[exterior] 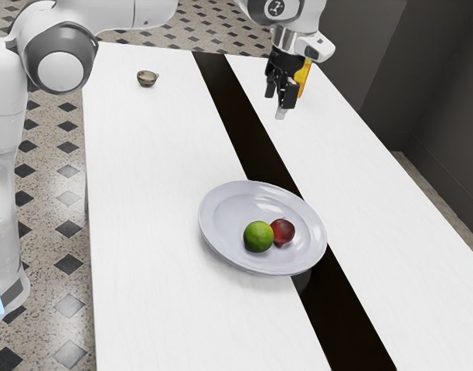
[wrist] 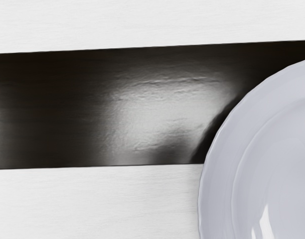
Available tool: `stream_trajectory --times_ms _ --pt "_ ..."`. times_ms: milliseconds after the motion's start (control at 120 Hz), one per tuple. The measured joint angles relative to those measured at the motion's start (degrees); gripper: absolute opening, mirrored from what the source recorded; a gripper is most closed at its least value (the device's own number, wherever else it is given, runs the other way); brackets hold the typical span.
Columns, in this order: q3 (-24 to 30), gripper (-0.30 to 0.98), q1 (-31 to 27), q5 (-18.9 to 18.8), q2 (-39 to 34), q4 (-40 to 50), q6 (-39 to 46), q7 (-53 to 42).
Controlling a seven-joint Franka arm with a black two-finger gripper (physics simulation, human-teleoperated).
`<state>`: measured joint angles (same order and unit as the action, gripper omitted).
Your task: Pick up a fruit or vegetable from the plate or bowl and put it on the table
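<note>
High over the table's far part, my gripper (exterior: 275, 103) hangs with its fingers apart and nothing between them. The pale plate (exterior: 221, 251) is on the table (exterior: 151, 193), partly over the black stripe, well away from the gripper. A green round fruit (exterior: 258, 236) lies in the plate, close beside a smaller dark red one (exterior: 283, 231). In the wrist view, part of the plate (wrist: 220, 184) can be seen beside the black stripe (wrist: 58, 109).
A small brown bowl (exterior: 147, 78) stands near the table's far end. Something yellow (exterior: 303, 78) is partly hidden behind the gripper. The black stripe (exterior: 229, 108) runs lengthwise along the white tabletop. A dark wall (exterior: 430, 85) rises beyond the table's edge at the exterior view's right.
</note>
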<state>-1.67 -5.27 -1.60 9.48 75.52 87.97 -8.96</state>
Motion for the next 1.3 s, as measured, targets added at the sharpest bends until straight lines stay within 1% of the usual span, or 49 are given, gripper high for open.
stream_trajectory --times_ms 275,367,417,458,525,583,633,708,775,825,883,975,1075,1300 --pt "-0.2 0.69 0.0 0.1 0.0 0.0 0.0 0.0" --pt "-1.9 0.69 -0.2 1.7 -0.4 0.0 -0.1 0.0" --pt "0.2 0.69 -0.8 2.1 -1.3 0.0 -0.3 -0.2" --pt "4.1 0.69 -1.1 2.2 -2.2 0.3 -0.4 -0.5" --pt "10.5 0.69 0.0 2.3 -2.8 1.1 -0.8 -0.9" --pt "15.0 0.68 1.1 1.8 -3.7 2.8 -1.3 -1.4" --pt "18.1 0.68 1.3 1.3 -6.0 5.7 -1.6 -1.9" --pt "22.4 0.69 1.2 0.9 -10.2 13.6 -0.4 -2.3" --pt "24.5 0.69 2.9 0.6 -13.0 18.9 0.8 -2.3" --pt "24.9 0.68 3.9 0.5 -15.0 22.3 1.5 -2.3" --pt "25.1 0.68 2.4 0.6 -16.3 25.8 2.3 -2.3" --pt "24.2 0.69 0.6 0.7 -16.9 28.6 3.6 -2.3" --pt "23.8 0.69 0.4 0.9 -16.8 32.1 6.2 -2.3" --pt "19.8 0.69 0.2 0.8 -16.7 33.6 9.7 -2.2"
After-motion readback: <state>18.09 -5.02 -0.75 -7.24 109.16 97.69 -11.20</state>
